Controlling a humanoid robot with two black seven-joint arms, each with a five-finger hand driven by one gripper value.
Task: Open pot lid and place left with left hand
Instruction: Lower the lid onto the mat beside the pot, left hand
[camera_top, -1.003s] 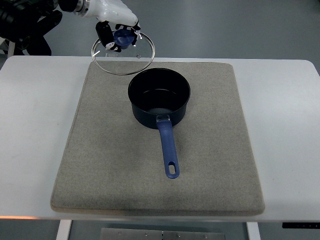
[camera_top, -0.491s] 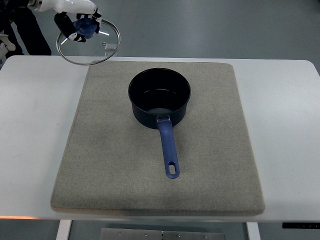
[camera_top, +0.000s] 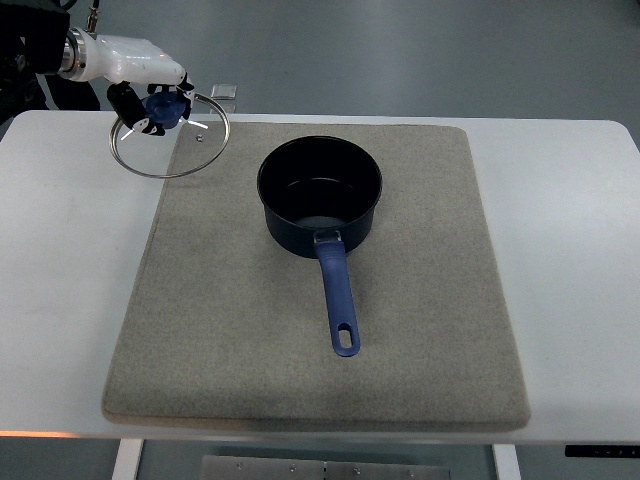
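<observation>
The left robot hand (camera_top: 150, 102) is closed around the blue knob (camera_top: 165, 104) of the glass lid (camera_top: 169, 133), its dark fingers (camera_top: 128, 101) curled about the knob on both sides. The lid hangs from that grip at the upper left of the top view, its thin metal rim making a full ring. Through the clear glass both the white counter (camera_top: 60, 250) and the far left corner of the grey mat (camera_top: 420, 330) can be seen, so the lid sits over the mat's left edge, partly above the mat and partly above bare counter. Whether its rim touches the surface below cannot be told from this angle.

No brand, label or writing can be read on the lid, the pot or the mat.

The left arm (camera_top: 110, 58) comes in from the upper left corner, its white casing running nearly level toward the right and ending in the robot hand, which points down and to the right onto the knob. The dark part of the arm behind the casing is cut off by the picture's edge.

The pot (camera_top: 319, 197) stands uncovered on the mat, right of the lid and well apart from it. It is dark blue and round, with a shiny inner floor. Its blue handle (camera_top: 338, 300) points toward the near edge of the mat, with a hanging hole at its end.
</observation>
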